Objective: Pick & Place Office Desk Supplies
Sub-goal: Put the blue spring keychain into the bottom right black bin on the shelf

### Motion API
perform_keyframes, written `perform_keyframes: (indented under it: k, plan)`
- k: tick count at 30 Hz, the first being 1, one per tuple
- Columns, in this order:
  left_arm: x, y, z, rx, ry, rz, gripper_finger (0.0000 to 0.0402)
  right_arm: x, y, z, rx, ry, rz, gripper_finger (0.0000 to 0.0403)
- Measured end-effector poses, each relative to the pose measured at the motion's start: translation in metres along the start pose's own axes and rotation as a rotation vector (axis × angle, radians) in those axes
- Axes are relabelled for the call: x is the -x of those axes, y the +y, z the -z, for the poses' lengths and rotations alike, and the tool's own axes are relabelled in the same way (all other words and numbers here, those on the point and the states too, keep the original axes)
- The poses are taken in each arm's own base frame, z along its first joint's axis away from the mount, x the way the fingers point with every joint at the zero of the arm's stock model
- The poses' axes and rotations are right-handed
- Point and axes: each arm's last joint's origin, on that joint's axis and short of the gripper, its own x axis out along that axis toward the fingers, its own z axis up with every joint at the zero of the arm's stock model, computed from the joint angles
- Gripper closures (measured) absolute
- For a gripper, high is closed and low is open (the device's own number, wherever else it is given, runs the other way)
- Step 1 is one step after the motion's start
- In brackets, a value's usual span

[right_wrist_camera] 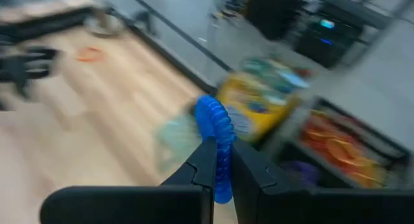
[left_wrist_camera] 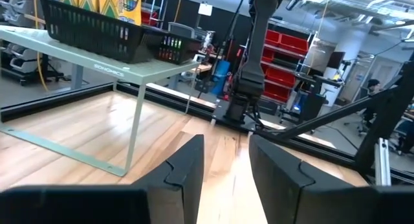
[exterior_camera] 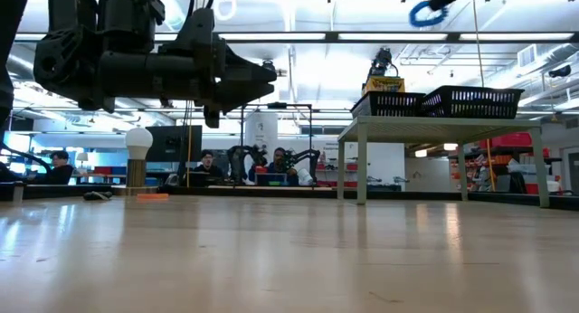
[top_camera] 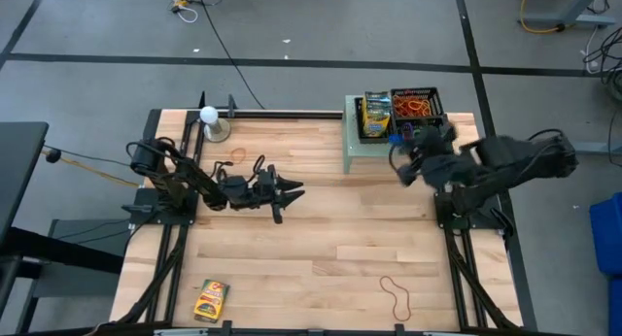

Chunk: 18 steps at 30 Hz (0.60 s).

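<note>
My right gripper (right_wrist_camera: 223, 167) is shut on a blue ribbed band loop (right_wrist_camera: 217, 130). It is high in the air by the two black baskets (top_camera: 403, 113) on a raised pale-green shelf (top_camera: 352, 151) at the far right. One basket holds yellow-green crayon boxes (top_camera: 376, 113), the other rubber bands (top_camera: 420, 107). My left gripper (left_wrist_camera: 226, 166) hovers open and level above the table's left middle (top_camera: 290, 190), with nothing between its fingers. A crayon box (top_camera: 211, 300) lies flat near the front left edge, a tan band (top_camera: 396, 295) near the front right, and an orange band (top_camera: 222, 166) at the left. My right gripper pinches the blue band loop between its two fingers at one side of the loop (right_wrist_camera: 220, 160). The rest of the loop sticks out past the fingertips. In the low view the loop (exterior_camera: 423, 13) is lifted clear, higher than the baskets.
A white ball on a small stand (top_camera: 209, 120) stands at the far left. The shelf's legs (exterior_camera: 362, 168) rest on the table at the far right. Bare wood lies across the middle and front. People sit at desks beyond the table (exterior_camera: 206, 166).
</note>
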Motion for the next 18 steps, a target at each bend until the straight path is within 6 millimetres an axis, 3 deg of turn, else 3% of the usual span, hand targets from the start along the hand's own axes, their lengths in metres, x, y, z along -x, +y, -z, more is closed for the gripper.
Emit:
perform_keyframes:
  k: [3, 7, 13, 18]
  plan:
    - [0.000, 0.000, 0.000, 0.001, 0.000, 0.002, 0.0273, 0.002, -0.023, -0.004, 0.003, 0.066, 0.111, 0.0373]
    - [0.000, 0.000, 0.000, 0.001, 0.000, 0.001, 0.0273, -0.011, -0.044, 0.004, 0.004, 0.212, 0.271, 0.0373]
    - [0.000, 0.000, 0.000, 0.006, 0.000, 0.001, 0.0273, -0.043, -0.061, 0.020, 0.019, 0.373, 0.430, 0.0373]
    - [0.000, 0.000, 0.000, 0.006, -0.001, 0.001, 0.0273, -0.067, -0.071, 0.031, 0.024, 0.471, 0.454, 0.0373]
